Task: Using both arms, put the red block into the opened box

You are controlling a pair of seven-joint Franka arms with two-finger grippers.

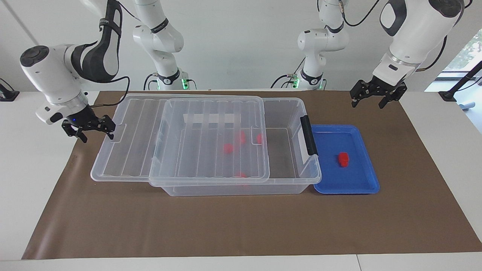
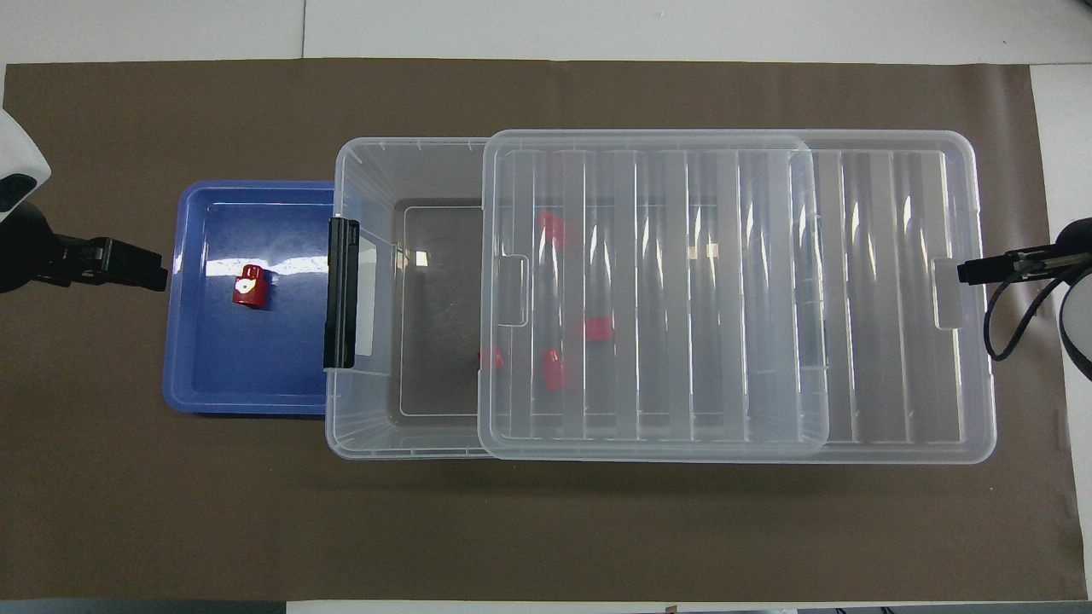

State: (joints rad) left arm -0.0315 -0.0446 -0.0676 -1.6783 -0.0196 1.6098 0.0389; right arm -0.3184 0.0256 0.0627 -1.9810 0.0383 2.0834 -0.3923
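The right gripper (image 1: 92, 128) has its jaws set wide at the lid (image 1: 180, 139) edge, hooked on the lid's end tab, judging by how the lid lies half off the box (image 1: 293, 180) toward the right arm's end of the worktop. That bares the end of the box beside the blue tray (image 1: 361, 188), where the red block (image 1: 343, 159) lies. The left gripper (image 1: 376, 96), jaws open and empty, waits above the brown mat near the tray.

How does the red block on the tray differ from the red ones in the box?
The red block lies alone on the blue tray; the boxed blocks lie several together in the box. The red block is uncovered; the boxed blocks show through the lid. All are small and red.
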